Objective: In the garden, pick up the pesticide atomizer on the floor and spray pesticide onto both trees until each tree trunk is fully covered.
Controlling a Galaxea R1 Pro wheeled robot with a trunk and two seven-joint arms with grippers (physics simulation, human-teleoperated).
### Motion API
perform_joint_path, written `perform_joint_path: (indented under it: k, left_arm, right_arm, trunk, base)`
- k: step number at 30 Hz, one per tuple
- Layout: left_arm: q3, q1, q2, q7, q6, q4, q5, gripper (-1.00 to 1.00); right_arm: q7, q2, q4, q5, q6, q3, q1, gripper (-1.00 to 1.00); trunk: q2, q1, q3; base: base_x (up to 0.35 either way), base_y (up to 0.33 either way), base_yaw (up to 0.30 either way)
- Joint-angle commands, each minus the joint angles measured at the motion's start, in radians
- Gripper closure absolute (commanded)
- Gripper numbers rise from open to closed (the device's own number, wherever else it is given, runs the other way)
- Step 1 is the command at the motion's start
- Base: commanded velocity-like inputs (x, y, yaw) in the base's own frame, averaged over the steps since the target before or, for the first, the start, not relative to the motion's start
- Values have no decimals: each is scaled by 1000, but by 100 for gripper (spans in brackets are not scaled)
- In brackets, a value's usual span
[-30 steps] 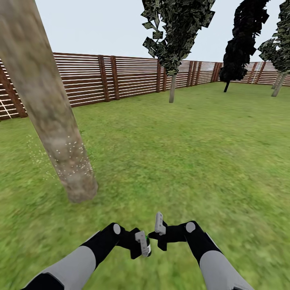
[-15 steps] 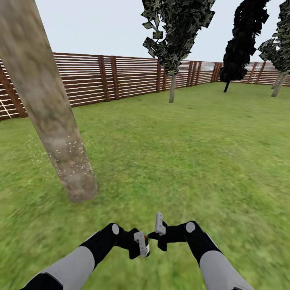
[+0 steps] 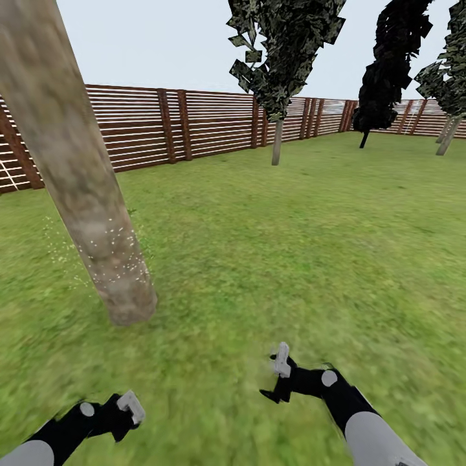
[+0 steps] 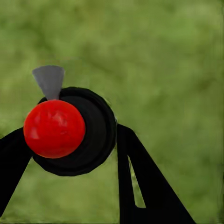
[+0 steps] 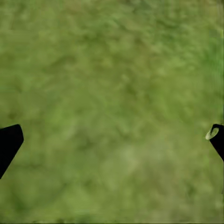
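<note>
One tree trunk (image 3: 90, 194), thick and mottled beige-grey, leans at the left of the head view, with white specks dotting its lower part. My left gripper (image 3: 131, 409) is low over the grass floor (image 3: 259, 259), well below and in front of the trunk's base. In the left wrist view its black fingers (image 4: 140, 182) are shut on the pesticide atomizer (image 4: 54, 128), which shows a red ball, a black round body and a small grey nozzle. My right gripper (image 3: 277, 378) hovers over the grass to the right, open, with nothing between its fingers (image 5: 8, 142).
A brown slat fence (image 3: 194, 123) rings the lawn at the back. A thin-trunked dark tree (image 3: 277, 139) stands by the fence. Another black-leaved tree (image 3: 388, 65) and a thin leaning trunk (image 3: 448, 137) are at the far right. Open grass lies ahead and to the right.
My left arm has swung out to the left and lower, carrying the atomizer away from the right gripper. The right gripper has shifted slightly right. The view itself has not moved.
</note>
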Motion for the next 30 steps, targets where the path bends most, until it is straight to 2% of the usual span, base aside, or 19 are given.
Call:
perform_joint_path:
  k: [1, 2, 3, 4, 5, 6, 7, 8, 9, 11, 13, 20, 25, 30]
  left_arm:
    - [29, 1, -4, 47, -7, 35, 89, 100]
    - [44, 3, -6, 90, -35, 65, 178, 100]
    - [52, 23, -7, 153, -92, 95, 266, 100]
    - [57, 59, -8, 265, -157, 115, 370, 100]
    - [60, 83, -9, 358, -193, 122, 449, 100]
    - [61, 110, -9, 449, -234, 128, 535, 100]
    - [61, 129, -10, 490, -273, 130, 579, 100]
    - [62, 136, -10, 504, -296, 134, 595, 100]
    - [62, 140, -10, 511, -308, 142, 603, 100]
    - [62, 145, -11, 517, -320, 174, 610, 100]
    - [62, 146, -11, 519, -324, 211, 621, 100]
    - [62, 147, -18, 519, -324, 217, 624, 100]
    - [62, 148, -19, 519, -326, 217, 624, 100]
    - [62, 148, -17, 519, -326, 217, 623, 100]
  right_arm:
    - [-122, -18, 62, -2, 0, -47, 11, -100]
    - [-246, -42, 127, -2, 0, -91, 20, -100]
    - [-372, -75, 190, -2, 0, -130, 30, -100]
    - [-517, -103, 249, -3, -1, -184, 53, -100]
    - [-632, -112, 271, -3, -2, -230, 75, -100]
    - [-790, -113, 286, -4, -7, -284, 102, -100]
    - [-915, -112, 293, -10, -26, -314, 126, -100]
    - [-976, -110, 302, -22, -48, -325, 140, -100]
    - [-1008, -110, 328, -31, -75, -331, 151, -100]
    - [-1036, -113, 374, -37, -122, -336, 159, -100]
    - [-1044, -113, 386, -38, -134, -338, 176, -100]
    - [-1039, -109, 425, -35, -132, -335, 187, -100]
    - [-1038, -109, 433, -36, -131, -335, 301, -100]
    - [-1038, -109, 433, -36, -131, -335, 316, -100]
  trunk:
    - [0, 0, 0]
    - [0, 0, 0]
    - [0, 0, 0]
    - [0, 0, 0]
    - [0, 0, 0]
    - [0, 0, 0]
    - [0, 0, 0]
    - [0, 0, 0]
    - [0, 0, 0]
    - [0, 0, 0]
    - [0, 0, 0]
    - [0, 0, 0]
    - [0, 0, 0]
    - [0, 0, 0]
  base:
    - [0, 0, 0]
    - [0, 0, 0]
    - [0, 0, 0]
    - [0, 0, 0]
    - [0, 0, 0]
    - [0, 0, 0]
    - [0, 0, 0]
    - [0, 0, 0]
    - [0, 0, 0]
    - [0, 0, 0]
    - [0, 0, 0]
    - [0, 0, 0]
    - [0, 0, 0]
    - [0, 0, 0]
